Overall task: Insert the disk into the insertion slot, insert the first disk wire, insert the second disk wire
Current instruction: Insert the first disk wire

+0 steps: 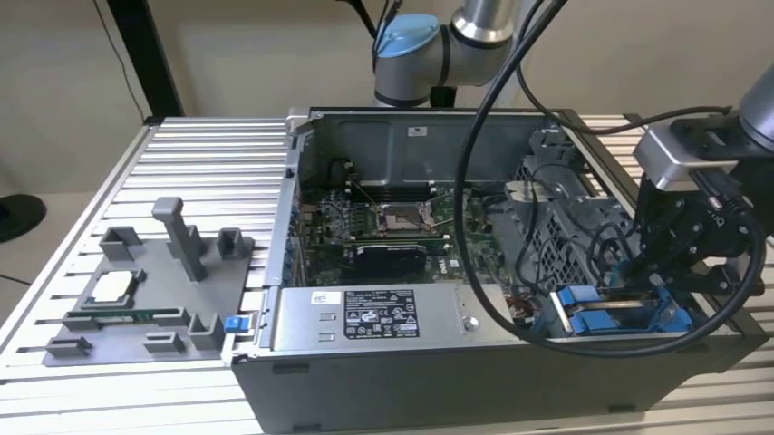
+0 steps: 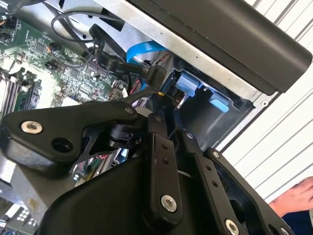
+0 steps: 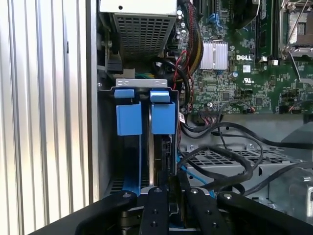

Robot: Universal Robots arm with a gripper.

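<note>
Where the gripper (image 3: 173, 182) hangs closed at bottom centre of the first wrist view, the disk (image 3: 164, 147) sits edge-on just beyond, mid-frame in the insertion slot (image 3: 142, 83): likely rigid, heavyish, shock-sensitive, best held by its blue carrier (image 3: 163, 116).

Soft, even light falls on my ribbed table (image 1: 181, 145) in the exterior view, and the computer case (image 1: 400, 154) is darker inside. In the first wrist view I see the insertion slot (image 3: 142, 89) is dim deep down.
</note>
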